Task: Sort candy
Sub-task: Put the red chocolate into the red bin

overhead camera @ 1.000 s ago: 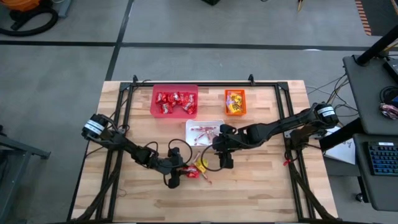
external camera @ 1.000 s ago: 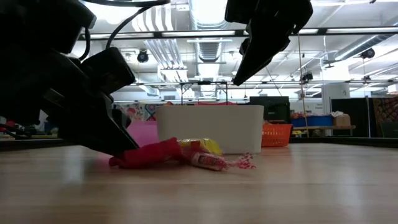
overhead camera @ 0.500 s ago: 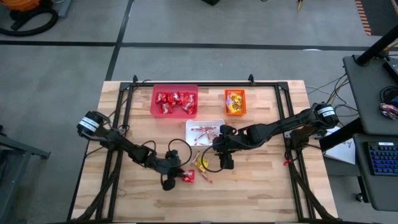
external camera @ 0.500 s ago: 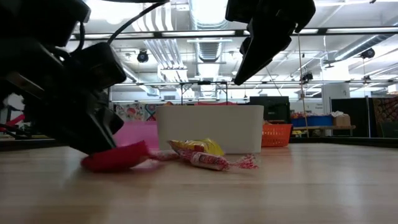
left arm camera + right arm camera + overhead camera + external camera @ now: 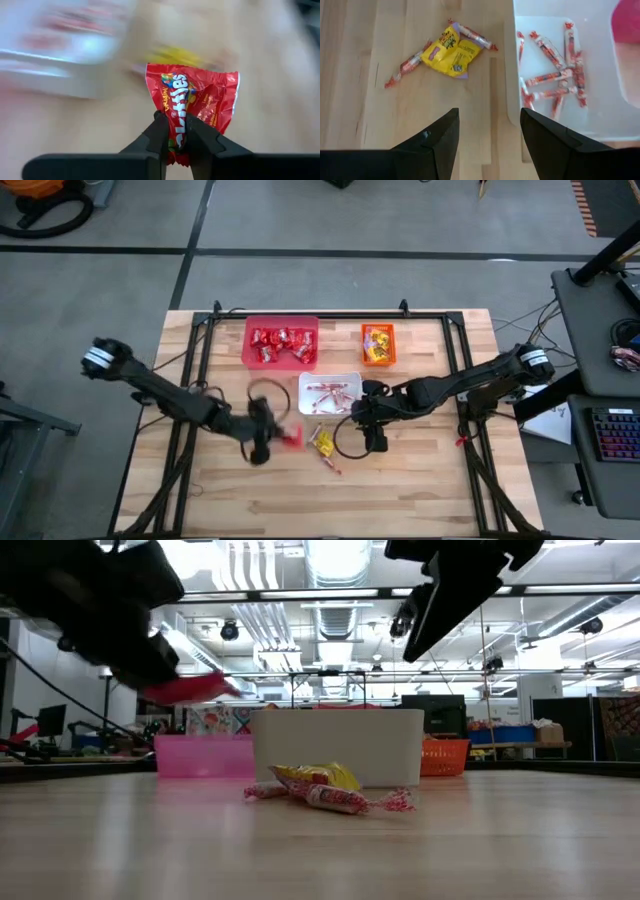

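The left pincer [image 5: 175, 131] pinches a red packet [image 5: 200, 105] by one edge left of the white bin [image 5: 352, 379]; it could slip free; the right pincer [image 5: 487, 130] gapes empty.

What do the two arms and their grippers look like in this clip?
Both arms are dark, slim and jointed, each with a white-banded joint near its base and looping black cables. The left gripper has two black, flat fingers tapering to narrow tips. The right gripper has two broad, matte black fingers with angled edges. No other markings are legible.
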Motion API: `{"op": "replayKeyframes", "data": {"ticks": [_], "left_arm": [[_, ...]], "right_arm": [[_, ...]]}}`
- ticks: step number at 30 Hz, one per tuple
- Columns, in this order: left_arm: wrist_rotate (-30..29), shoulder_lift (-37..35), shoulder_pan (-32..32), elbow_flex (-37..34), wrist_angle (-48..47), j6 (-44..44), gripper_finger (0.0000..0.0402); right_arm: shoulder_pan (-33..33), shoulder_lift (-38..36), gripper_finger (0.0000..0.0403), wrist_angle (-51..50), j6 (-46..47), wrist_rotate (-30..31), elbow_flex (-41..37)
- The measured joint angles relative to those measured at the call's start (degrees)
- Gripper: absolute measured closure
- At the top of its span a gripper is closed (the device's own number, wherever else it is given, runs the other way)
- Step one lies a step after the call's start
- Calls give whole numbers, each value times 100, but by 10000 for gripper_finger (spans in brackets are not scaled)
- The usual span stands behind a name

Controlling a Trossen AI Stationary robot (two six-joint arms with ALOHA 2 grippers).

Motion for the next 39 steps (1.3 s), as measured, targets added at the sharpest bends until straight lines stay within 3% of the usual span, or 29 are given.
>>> {"op": "replayKeyframes", "data": {"ticks": [5, 9, 12, 15, 19, 23, 39], "left_arm": [[-1264, -1007, 1107, 157, -1672, 43, 365], [-1470, -1442, 2697, 382, -2352, 472, 365], [-1114, -1534, 3959, 499, -2433, 919, 365], [-307, -1380, 5084, 568, -2386, 1222, 365], [459, -1001, 6068, 575, -2205, 1683, 365], [586, -704, 6351, 592, -2095, 2023, 365], [584, -3, 6348, 1058, -2088, 2362, 364]], "right_arm": [[-2, -303, 200, -81, -186, 189, -64], [-4, -430, 200, -30, -346, 492, -131], [-42, -475, 200, 184, -421, 668, -260], [-102, -511, 200, 433, -504, 700, -479], [-201, -520, 200, 732, -551, 702, -745], [-243, -525, 200, 995, -380, 715, -959], [-240, -520, 200, 1509, -147, 709, -1099]]}}
